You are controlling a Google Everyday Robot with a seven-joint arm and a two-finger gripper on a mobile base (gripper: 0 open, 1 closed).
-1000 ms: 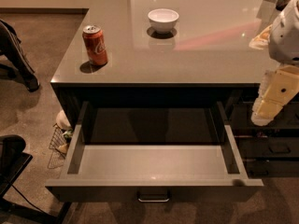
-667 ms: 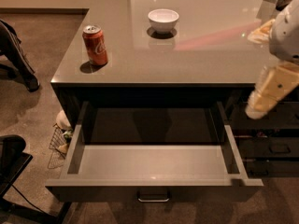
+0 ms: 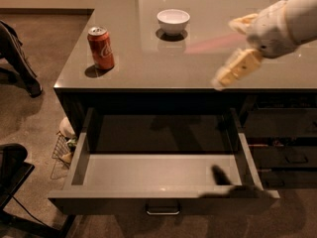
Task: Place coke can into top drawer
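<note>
Gripper [image 3: 224, 53] was moved up and left over the counter [image 3: 163, 66], fingers [image 3: 240, 66] spread apart, coke can [image 3: 101, 48] still at left, top drawer [image 3: 148, 175] still open.

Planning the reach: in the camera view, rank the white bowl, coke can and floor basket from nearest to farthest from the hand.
The hand hangs open at the right, above the counter's front edge.
1. White bowl, centre back of the counter.
2. Coke can, left front corner.
3. Wire basket, on the floor, far left, below the counter.
</note>
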